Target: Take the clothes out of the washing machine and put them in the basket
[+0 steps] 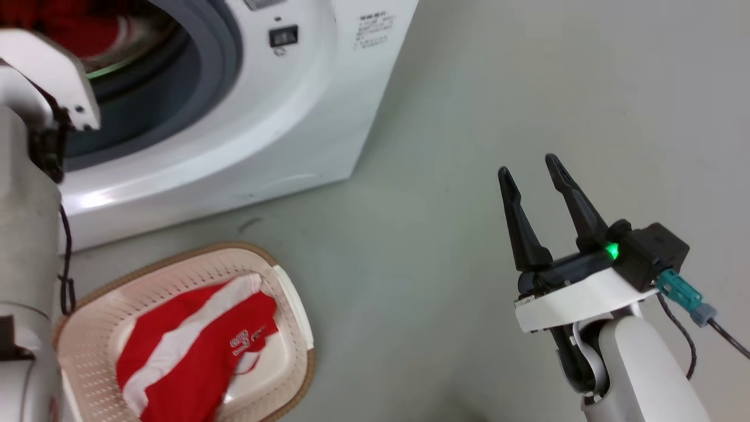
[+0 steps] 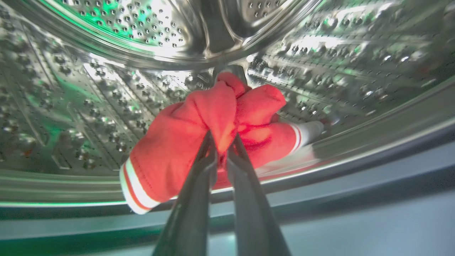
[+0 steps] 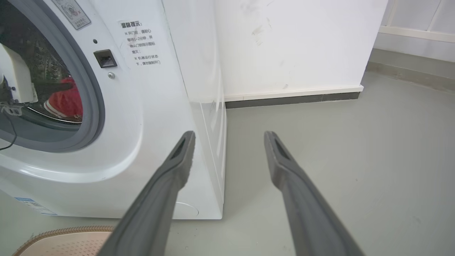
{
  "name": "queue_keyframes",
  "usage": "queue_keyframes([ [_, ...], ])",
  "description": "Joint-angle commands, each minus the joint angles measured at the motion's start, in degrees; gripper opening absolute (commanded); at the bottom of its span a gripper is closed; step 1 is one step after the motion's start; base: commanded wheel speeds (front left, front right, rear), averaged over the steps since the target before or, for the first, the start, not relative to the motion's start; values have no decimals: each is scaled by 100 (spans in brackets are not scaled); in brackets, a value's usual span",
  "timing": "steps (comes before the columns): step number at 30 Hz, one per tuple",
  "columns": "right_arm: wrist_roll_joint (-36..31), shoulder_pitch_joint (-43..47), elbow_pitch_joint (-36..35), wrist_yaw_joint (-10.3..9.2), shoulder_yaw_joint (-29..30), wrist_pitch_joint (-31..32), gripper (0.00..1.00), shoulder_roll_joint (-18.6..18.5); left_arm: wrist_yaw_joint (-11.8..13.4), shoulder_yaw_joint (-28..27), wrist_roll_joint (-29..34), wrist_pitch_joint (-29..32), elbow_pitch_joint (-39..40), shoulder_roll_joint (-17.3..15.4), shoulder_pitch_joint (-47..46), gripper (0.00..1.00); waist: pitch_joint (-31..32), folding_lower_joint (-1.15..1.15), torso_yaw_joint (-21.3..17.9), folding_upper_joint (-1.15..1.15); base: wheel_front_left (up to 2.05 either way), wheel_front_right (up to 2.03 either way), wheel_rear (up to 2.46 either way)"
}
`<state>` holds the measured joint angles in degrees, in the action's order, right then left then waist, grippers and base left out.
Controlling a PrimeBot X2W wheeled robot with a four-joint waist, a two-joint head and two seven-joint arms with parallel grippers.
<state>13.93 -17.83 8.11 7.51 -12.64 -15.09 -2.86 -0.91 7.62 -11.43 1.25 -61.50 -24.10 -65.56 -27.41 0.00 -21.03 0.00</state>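
Left gripper (image 2: 222,137) was inside the perforated steel drum (image 2: 106,89) of the washing machine (image 1: 263,117). Its two dark fingers were drawn almost together and pinched a raised fold of a red garment (image 2: 177,142). The garment was bunched on the lower drum wall near the front lip. One white-and-red striped cuff hung toward the grey rubber ring (image 1: 225,53), and another white-trimmed end lay to the side of the gripper. In the head view the pale left forearm (image 1: 47,64) reached through the door opening, with red cloth visible behind it.

Right gripper (image 1: 527,165) was outside the machine, over bare grey floor (image 1: 469,117) and well apart from the basket (image 1: 193,252). Its fingers were spread wide with nothing between them, and a green light glowed at its base. In its wrist view it pointed along the machine's front corner toward the white wall (image 3: 302,42).

The basket, cream with a brown woven-look rim, stood on the floor just in front of the machine, below the door opening. A red-and-white jersey (image 1: 193,346) lay crumpled inside it, with a broad white band across it and white printed lettering (image 1: 246,340) facing up. I could not tell whether more than one item lay in the basket.
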Motion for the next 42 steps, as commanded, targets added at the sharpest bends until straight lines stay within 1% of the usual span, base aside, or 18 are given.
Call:
queue_keyframes([
  [1,-63,73,33,-4,35,-11,100,-3,-35,23,-15,-138,-6,43,105,0,292,0,196,0,0,0,0],
  [9,-264,451,192,-4,239,-6,100,-3,-188,11,-206,-1271,-134,378,740,0,1083,0,560,0,0,0,0],
  [13,-348,654,196,-4,325,57,100,-4,-248,-64,-351,-1559,-27,548,1141,0,1468,0,708,0,0,0,0],
  [17,-420,841,112,-4,403,174,100,-3,-285,-171,-469,-1646,360,662,1631,0,1793,0,836,0,0,0,0],
  [21,-496,1043,-35,-4,505,309,100,-3,-255,-329,-504,-1653,1289,794,2214,0,2028,0,987,0,0,0,0],
  [29,-621,1386,-304,-4,648,557,100,-3,-16,-505,-444,-1651,3417,1073,3662,0,2403,0,1215,0,0,0,0],
  [33,-646,1499,-428,-4,691,643,100,-2,152,-501,-449,-1609,4494,1158,4330,0,2493,0,1312,0,0,0,0],
  [38,-646,1587,-554,-4,696,700,100,-2,423,-444,-393,-1275,5949,1238,5177,0,2508,0,1396,0,0,0,0],
  [42,-630,1596,-635,-4,716,706,100,-2,639,-431,-470,-988,6860,1363,5881,0,2426,0,1456,0,0,0,0],
])
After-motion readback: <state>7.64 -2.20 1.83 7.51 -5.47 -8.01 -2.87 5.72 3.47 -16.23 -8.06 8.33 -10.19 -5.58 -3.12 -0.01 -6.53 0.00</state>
